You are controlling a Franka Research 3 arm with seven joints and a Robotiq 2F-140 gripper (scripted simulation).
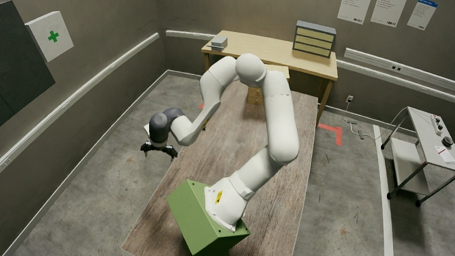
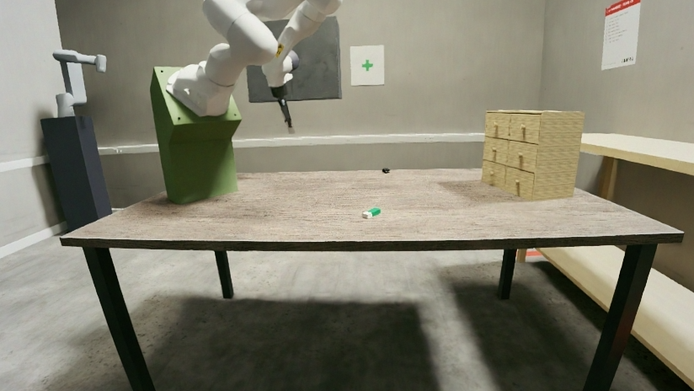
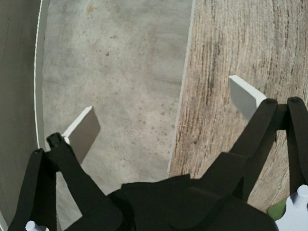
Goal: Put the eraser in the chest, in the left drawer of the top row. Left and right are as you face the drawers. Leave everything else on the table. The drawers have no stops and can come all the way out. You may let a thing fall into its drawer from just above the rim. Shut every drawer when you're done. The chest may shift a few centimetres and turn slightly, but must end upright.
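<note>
The eraser [image 2: 371,213], green with a white end, lies on the table [image 2: 301,227] [image 1: 286,197] between the robot base and the chest, toward the near edge in the exterior view. It is not visible in the other views. The wooden chest [image 2: 559,155] [image 1: 255,95] stands upright at the far end from the robot base, with two columns of three knobbed drawers. All drawer fronts look shut, including the top-row left drawer [image 2: 496,125]. My gripper [image 1: 159,155] [image 2: 290,127] [image 3: 161,103] is open and empty, high up beside the table's long edge, well away from eraser and chest.
A small black object [image 2: 385,170] lies near the table's far long edge in the exterior view. The green pedestal [image 1: 190,216] [image 2: 201,160] carries the arm. A wooden bench [image 1: 254,47] [image 2: 641,150] stands behind the chest, holding a grey box [image 1: 219,42] and a drawer unit [image 1: 313,40].
</note>
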